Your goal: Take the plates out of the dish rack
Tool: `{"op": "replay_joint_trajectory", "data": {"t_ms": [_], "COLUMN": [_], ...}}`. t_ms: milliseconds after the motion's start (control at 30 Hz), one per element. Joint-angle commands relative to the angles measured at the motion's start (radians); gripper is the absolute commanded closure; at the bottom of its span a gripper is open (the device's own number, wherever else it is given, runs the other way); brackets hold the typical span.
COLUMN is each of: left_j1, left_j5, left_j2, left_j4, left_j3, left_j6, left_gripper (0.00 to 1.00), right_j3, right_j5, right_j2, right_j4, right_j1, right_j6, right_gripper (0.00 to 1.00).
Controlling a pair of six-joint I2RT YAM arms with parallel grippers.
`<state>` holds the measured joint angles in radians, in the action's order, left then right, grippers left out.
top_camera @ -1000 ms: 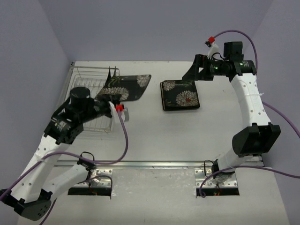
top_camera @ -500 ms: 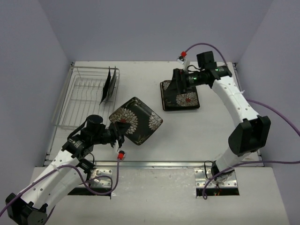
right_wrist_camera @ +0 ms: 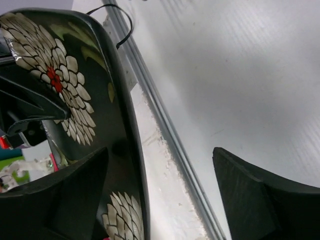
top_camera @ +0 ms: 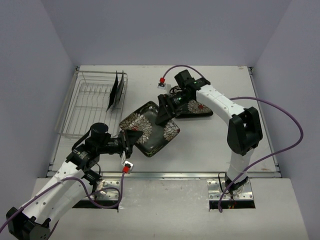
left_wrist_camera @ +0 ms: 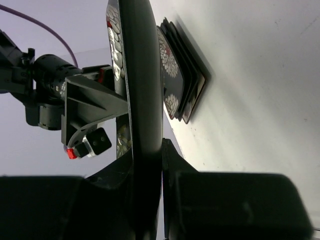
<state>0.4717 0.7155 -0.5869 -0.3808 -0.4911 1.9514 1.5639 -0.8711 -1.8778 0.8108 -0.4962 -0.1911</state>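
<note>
My left gripper [top_camera: 131, 137] is shut on the near edge of a black square plate with white flowers [top_camera: 150, 129], held above the table in front of the dish rack [top_camera: 85, 107]. In the left wrist view the plate [left_wrist_camera: 142, 90] stands edge-on between the fingers. My right gripper [top_camera: 162, 114] is open, its jaws straddling the plate's far rim [right_wrist_camera: 127, 125] without closing on it. Two more plates stand upright in the rack. A stack of the same plates [top_camera: 200, 109] lies on the table at the back, partly hidden by the right arm.
The silver wire rack sits at the back left by the wall. A metal rail [top_camera: 190, 175] runs along the table's near edge. Purple cables trail from both arms. The plate stack also shows in the left wrist view [left_wrist_camera: 182, 87].
My left arm carried the plate from the rack toward the table's middle front. My right arm swung from the back right, over the stack, to the held plate's far rim.
</note>
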Motion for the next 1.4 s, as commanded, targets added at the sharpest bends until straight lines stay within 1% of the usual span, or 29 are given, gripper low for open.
{"op": "replay_joint_trajectory", "data": {"t_ms": [0,67,100,133,167,200,267,300,367,400,500,600,667,733,867,933,1000,1067,1133,1167,1267,1367], "left_j1": [0.004,0.003,0.002,0.003,0.004,0.004,0.002,0.003,0.004,0.004,0.004,0.003,0.004,0.003,0.004,0.004,0.002,0.002,0.004,0.004,0.004,0.003], "left_j5": [0.072,0.061,0.059,0.05,0.04,0.033,0.003,-0.011,-0.06,-0.076,-0.152,-0.245,-0.304,-0.386,-0.582,-0.652,-0.735,-0.844,-0.903,-0.914,-0.925,-0.95], "left_j2": [0.03,0.035,0.038,0.043,0.048,0.053,0.067,0.073,0.08,0.084,0.095,0.098,0.096,0.081,0.034,-0.019,-0.082,-0.164,-0.231,-0.246,-0.293,-0.328], "left_j4": [0.194,0.195,0.195,0.198,0.201,0.202,0.212,0.219,0.243,0.254,0.297,0.35,0.362,0.388,0.401,0.396,0.359,0.28,0.198,0.15,0.091,0.023], "left_j3": [-0.028,-0.026,-0.024,-0.019,-0.016,-0.013,-0.008,-0.008,-0.012,-0.015,-0.026,-0.041,-0.055,-0.084,-0.174,-0.228,-0.361,-0.451,-0.572,-0.603,-0.701,-0.762], "left_j6": [0.567,0.553,0.551,0.536,0.524,0.517,0.492,0.47,0.416,0.392,0.294,0.191,0.109,-0.042,-0.286,-0.455,-0.605,-0.778,-0.952,-0.994,-1.155,-1.274], "left_gripper": [1.0,0.99,0.97,0.93,0.88,0.82,0.56,0.44,0.23,0.17,0.02,0.0,0.0,0.0,0.0,0.0,0.0,0.0,0.0,0.0,0.0,0.0], "right_j3": [0.018,0.011,0.009,0.01,0.01,0.01,0.008,0.006,0.011,0.016,0.039,0.075,0.102,0.126,0.171,0.184,0.187,0.189,0.206,0.215,0.237,0.229], "right_j5": [-0.06,-0.086,-0.091,-0.108,-0.125,-0.135,-0.159,-0.176,-0.209,-0.227,-0.237,-0.209,-0.179,-0.134,-0.077,-0.062,-0.063,-0.066,-0.071,-0.074,-0.086,-0.095], "right_j2": [0.019,0.03,0.032,0.04,0.046,0.052,0.065,0.073,0.077,0.078,0.081,0.052,0.026,0.0,-0.063,-0.103,-0.135,-0.169,-0.208,-0.224,-0.274,-0.297], "right_j4": [-0.019,-0.019,-0.019,-0.02,-0.021,-0.021,-0.026,-0.028,-0.028,-0.026,-0.025,-0.027,-0.028,-0.03,-0.045,-0.063,-0.088,-0.119,-0.139,-0.14,-0.153,-0.18], "right_j1": [-0.018,-0.011,-0.01,0.009,0.025,0.041,0.101,0.129,0.228,0.263,0.406,0.531,0.572,0.6,0.628,0.63,0.633,0.634,0.636,0.636,0.636,0.636], "right_j6": [0.001,-0.006,-0.012,-0.026,-0.038,-0.046,-0.07,-0.077,-0.097,-0.106,-0.11,-0.108,-0.106,-0.082,-0.051,-0.051,-0.061,-0.073,-0.085,-0.088,-0.101,-0.116], "right_gripper": [0.36,0.62,0.74,0.88,0.98,1.0,1.0,1.0,1.0,1.0,1.0,1.0,1.0,1.0,1.0,1.0,1.0,1.0,1.0,1.0,1.0,1.0]}}
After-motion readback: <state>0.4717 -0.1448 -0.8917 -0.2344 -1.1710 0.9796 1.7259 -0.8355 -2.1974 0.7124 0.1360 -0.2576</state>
